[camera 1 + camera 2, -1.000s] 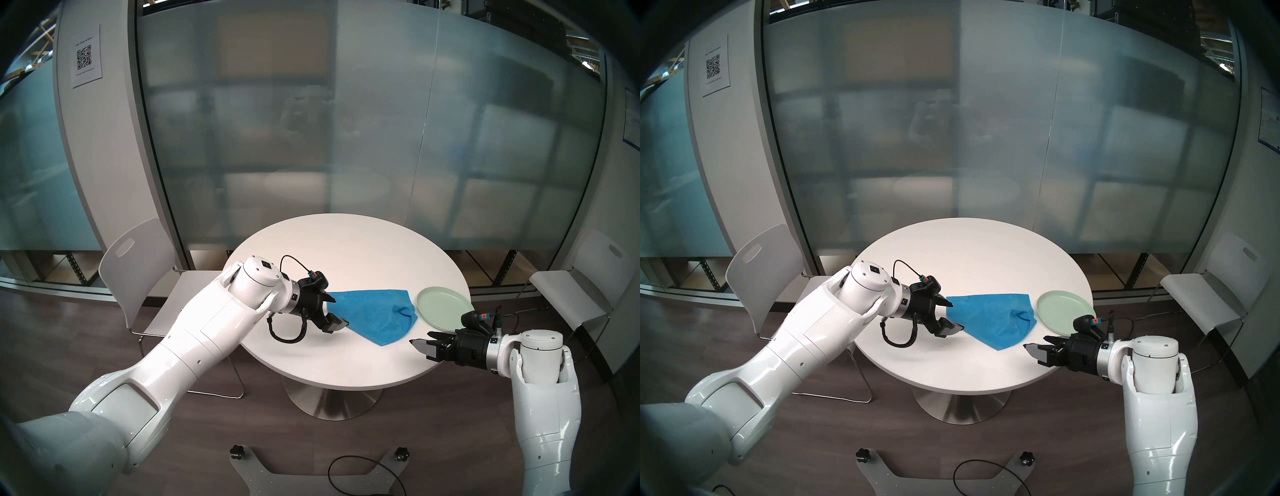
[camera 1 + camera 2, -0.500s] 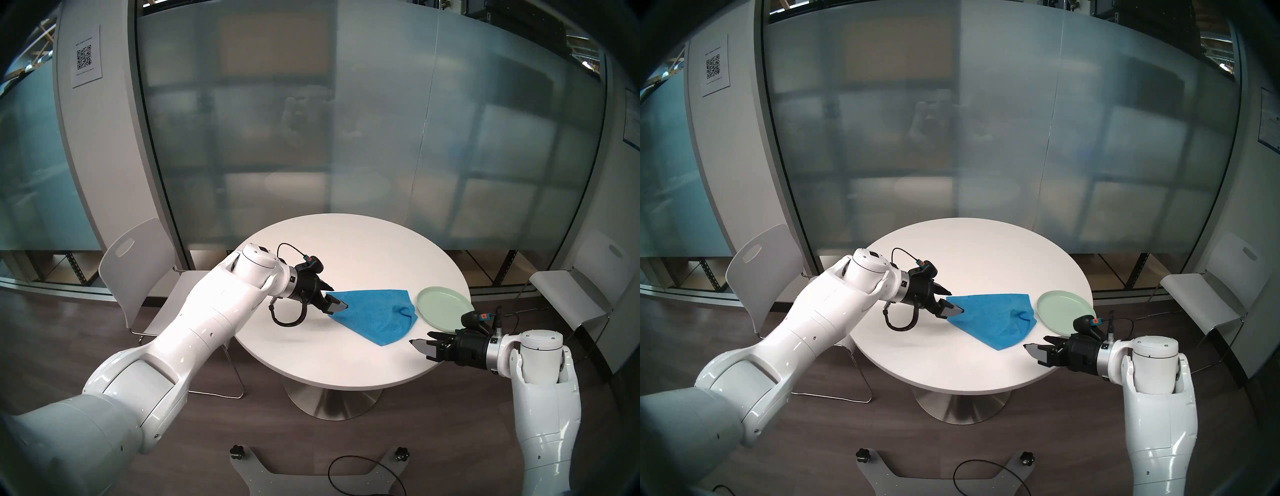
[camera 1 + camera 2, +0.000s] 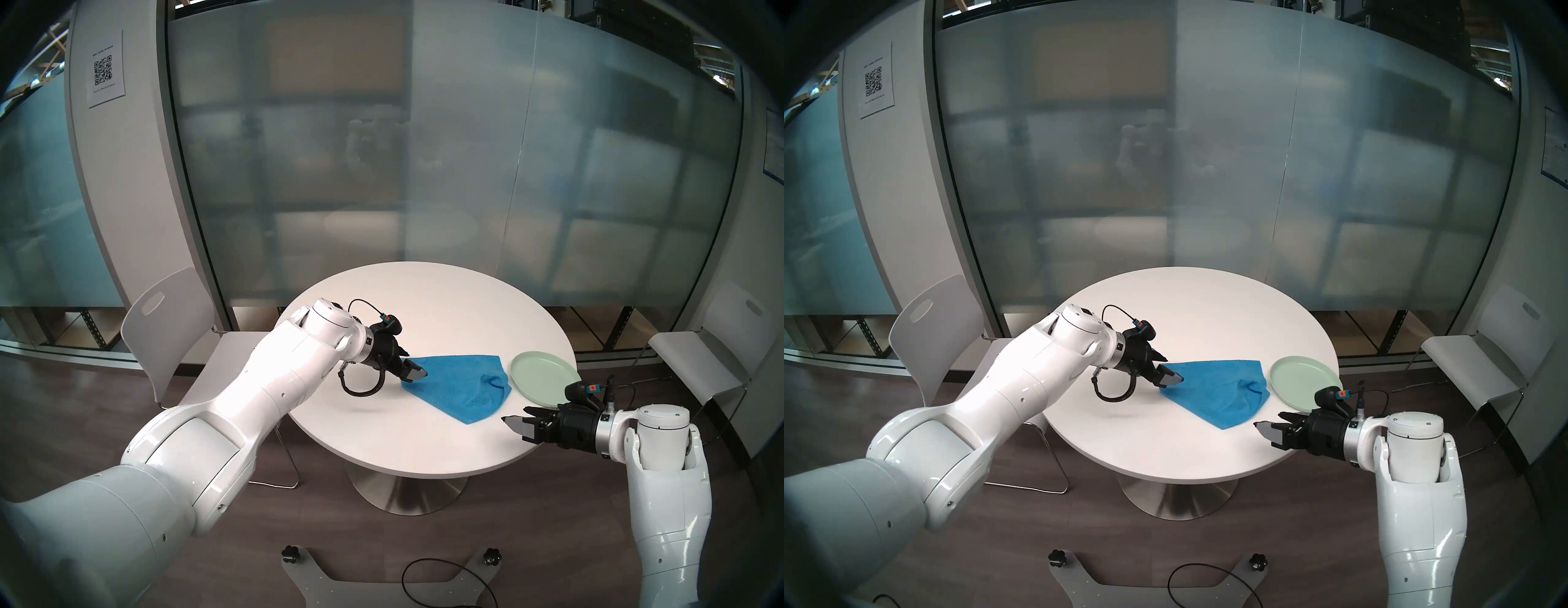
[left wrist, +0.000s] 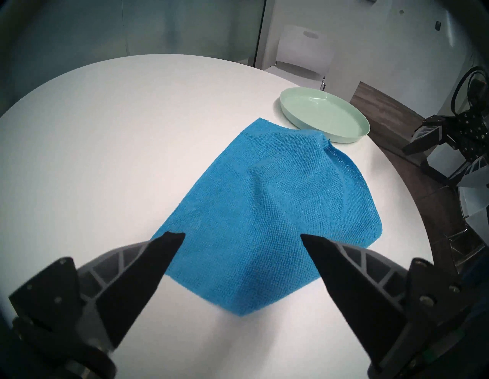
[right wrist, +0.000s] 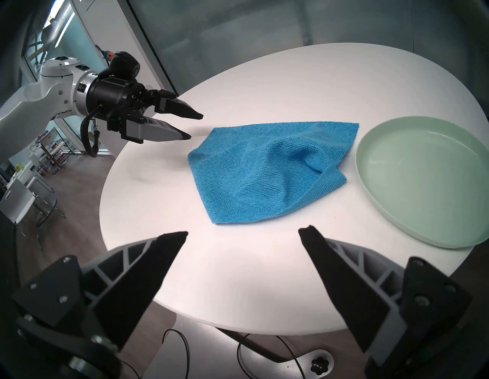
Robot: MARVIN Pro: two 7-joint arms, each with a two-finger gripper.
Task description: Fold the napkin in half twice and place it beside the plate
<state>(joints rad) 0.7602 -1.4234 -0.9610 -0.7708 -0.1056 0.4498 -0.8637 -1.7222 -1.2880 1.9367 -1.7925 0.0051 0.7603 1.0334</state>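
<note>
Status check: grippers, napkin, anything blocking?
Both grippers open, empty: left gripper at napkin's left corner, right gripper just inside table's edge. Napkin unfolded, rumpled beside plate. Nothing in the way.

Your left arm [image 3: 271, 382] reaches in from the lower left, stretched out, with the wrist angled downward. The left gripper [image 3: 413, 364] has its jaws spread wide with nothing between them, the near finger [image 3: 413, 371] slanting down. Your right arm [image 3: 666, 501] rises on the right side, bent sharply at the wrist so the forearm stands upright. The right gripper [image 3: 515, 420] points toward the left, jaws likewise parted and empty.
</note>
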